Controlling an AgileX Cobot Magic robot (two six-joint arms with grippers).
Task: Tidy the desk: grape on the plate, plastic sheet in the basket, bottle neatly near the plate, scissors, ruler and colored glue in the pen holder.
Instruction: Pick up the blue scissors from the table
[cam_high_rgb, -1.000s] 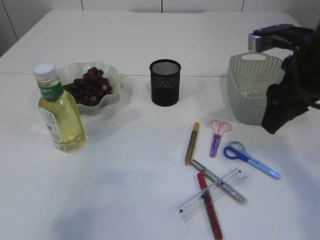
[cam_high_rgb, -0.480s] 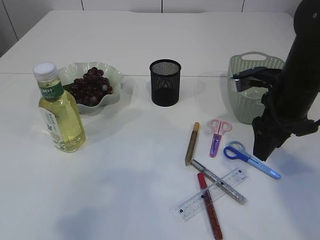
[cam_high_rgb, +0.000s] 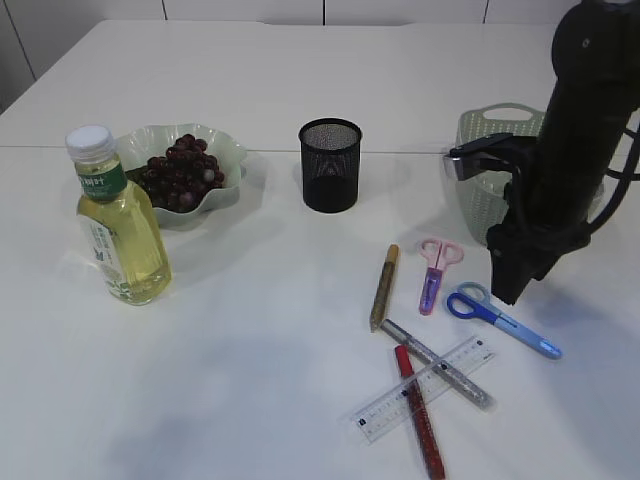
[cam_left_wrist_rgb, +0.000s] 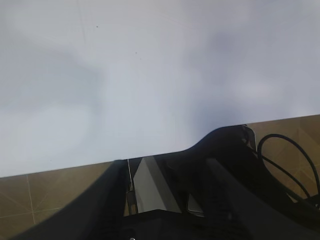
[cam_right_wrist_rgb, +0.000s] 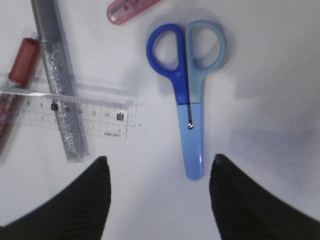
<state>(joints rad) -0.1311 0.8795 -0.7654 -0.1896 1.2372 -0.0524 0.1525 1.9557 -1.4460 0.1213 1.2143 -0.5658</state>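
Far left on the tabletop (cam_high_rgb: 280, 350), the bottle (cam_high_rgb: 118, 222) stands upright just beside the plate (cam_high_rgb: 226, 150) heaped with grapes (cam_high_rgb: 180, 178), and the black mesh pen holder (cam_high_rgb: 330, 165) sits mid-table. Moving right, the loose items lie nearer us: a brown-gold glue stick (cam_high_rgb: 384, 287), a silver one (cam_high_rgb: 437, 364) and a red one (cam_high_rgb: 419, 411) crossing under the clear ruler (cam_high_rgb: 424, 388), then the pink scissors (cam_high_rgb: 433, 268). And here's the action — the right gripper (cam_right_wrist_rgb: 156, 192) hangs over the blue scissors (cam_right_wrist_rgb: 188, 95), fingers spread wide, with the blade end lying between them on the wrist view. The scissors are closed, flat on the tabletop, one handle loop dark blue and one pale, blades under a light blue sheath, well apart from the pen holder. To do this well, I'd say drop straight down and pinch across the sheathed blade near the pivot, keeping clear of the ruler's end to the left — a flat, thin thing like this can skid. Behind the arm sits the green basket (cam_high_rgb: 478, 160). The left gripper is part open; its view shows bare tabletop and floor.
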